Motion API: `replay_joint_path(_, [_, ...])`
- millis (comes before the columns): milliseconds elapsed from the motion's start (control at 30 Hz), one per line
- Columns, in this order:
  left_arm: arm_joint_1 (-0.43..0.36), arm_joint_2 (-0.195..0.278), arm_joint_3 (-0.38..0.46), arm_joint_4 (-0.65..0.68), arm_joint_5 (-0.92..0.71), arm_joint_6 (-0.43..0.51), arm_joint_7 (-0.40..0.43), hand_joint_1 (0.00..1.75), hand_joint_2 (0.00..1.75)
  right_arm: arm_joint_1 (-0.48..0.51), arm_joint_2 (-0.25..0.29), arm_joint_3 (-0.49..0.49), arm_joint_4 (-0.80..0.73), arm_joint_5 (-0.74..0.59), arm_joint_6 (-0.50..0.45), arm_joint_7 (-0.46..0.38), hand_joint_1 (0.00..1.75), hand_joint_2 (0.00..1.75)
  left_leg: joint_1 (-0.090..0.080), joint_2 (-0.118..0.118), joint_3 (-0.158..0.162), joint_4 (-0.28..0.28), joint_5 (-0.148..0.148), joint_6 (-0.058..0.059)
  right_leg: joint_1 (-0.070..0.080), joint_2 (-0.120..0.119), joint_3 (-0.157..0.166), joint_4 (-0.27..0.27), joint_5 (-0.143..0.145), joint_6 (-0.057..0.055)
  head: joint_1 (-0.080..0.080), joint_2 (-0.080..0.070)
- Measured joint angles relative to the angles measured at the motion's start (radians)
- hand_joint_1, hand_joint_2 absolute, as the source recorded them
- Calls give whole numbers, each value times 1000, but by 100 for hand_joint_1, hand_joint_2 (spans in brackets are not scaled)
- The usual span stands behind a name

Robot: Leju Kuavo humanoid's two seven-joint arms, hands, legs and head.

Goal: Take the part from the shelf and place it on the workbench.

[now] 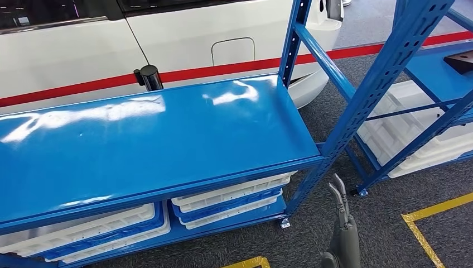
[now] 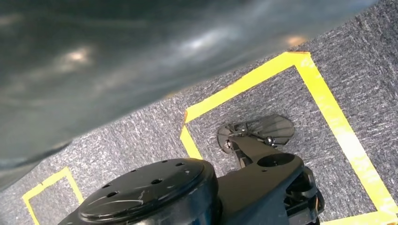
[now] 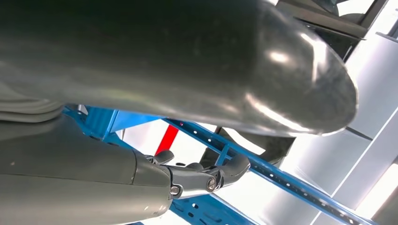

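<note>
Dark brown, the part (image 1: 461,60) lies on the far right shelf (image 1: 440,75), mostly cut off by the frame. It looks stiff and flat; I'd judge its near edge the best hold. My right hand (image 1: 340,196) hangs empty, fingers extended. I cannot tell my left hand's state.

No readable text, labels, brands or numbers on shelf (image 1: 167,134), bins (image 1: 231,198) or car (image 1: 184,39).
</note>
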Motion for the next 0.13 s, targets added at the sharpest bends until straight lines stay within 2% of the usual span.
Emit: replay_joint_path(133, [0,-3,0,0,-2,0,0,0,0,1,-2,1,-9,9,-5,3,0,0,10,0,23,-33,14,17,3,-1,-2,10,-9,10,1,0])
